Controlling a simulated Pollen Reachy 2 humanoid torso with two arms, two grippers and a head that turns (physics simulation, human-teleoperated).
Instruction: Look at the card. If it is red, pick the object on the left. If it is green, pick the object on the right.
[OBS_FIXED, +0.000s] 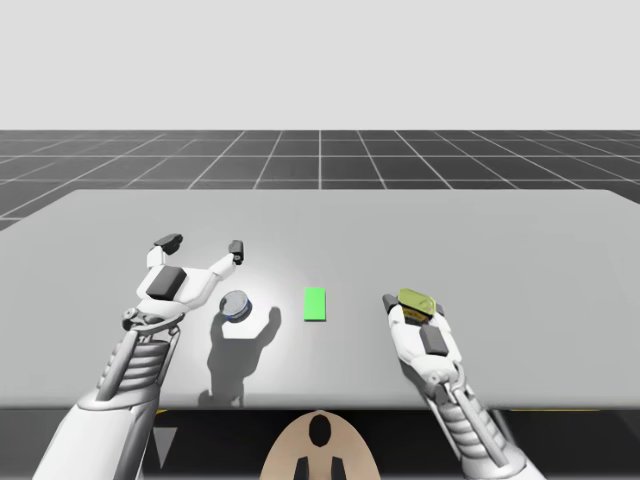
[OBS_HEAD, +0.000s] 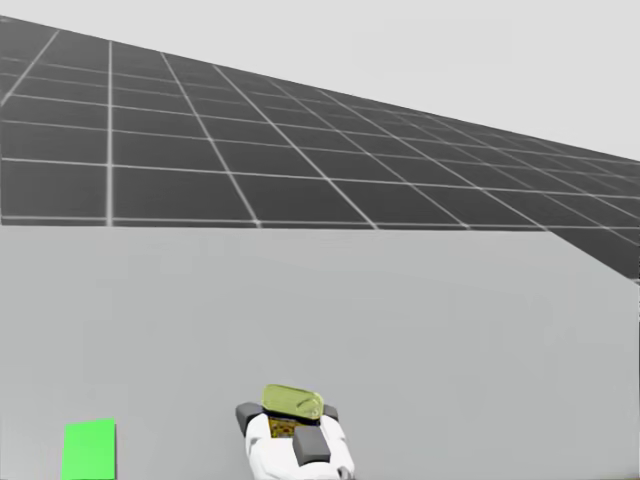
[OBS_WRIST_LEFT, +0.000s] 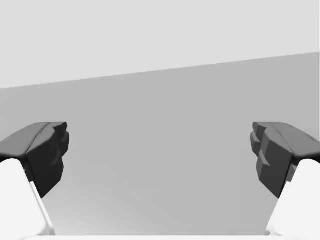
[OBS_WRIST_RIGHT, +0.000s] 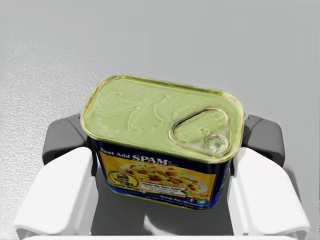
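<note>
A green card (OBS_FIXED: 316, 304) (OBS_HEAD: 89, 450) lies flat on the table between two objects. To its left stands a small round blue-rimmed can (OBS_FIXED: 237, 305). To its right is a rectangular can with a gold lid and blue sides (OBS_FIXED: 417, 298) (OBS_HEAD: 292, 401) (OBS_WRIST_RIGHT: 160, 120). My right gripper (OBS_FIXED: 414, 306) (OBS_HEAD: 288, 420) (OBS_WRIST_RIGHT: 162, 142) is shut on this can, one dark pad pressed against each short side. My left gripper (OBS_FIXED: 203, 245) (OBS_WRIST_LEFT: 160, 150) stands wide open, raised just left of and beyond the round can, with nothing between its fingers.
The grey table (OBS_FIXED: 520, 250) stretches far beyond the objects to a back edge. Its front edge runs close to my arms. A dark grid floor (OBS_HEAD: 250, 170) lies past the table.
</note>
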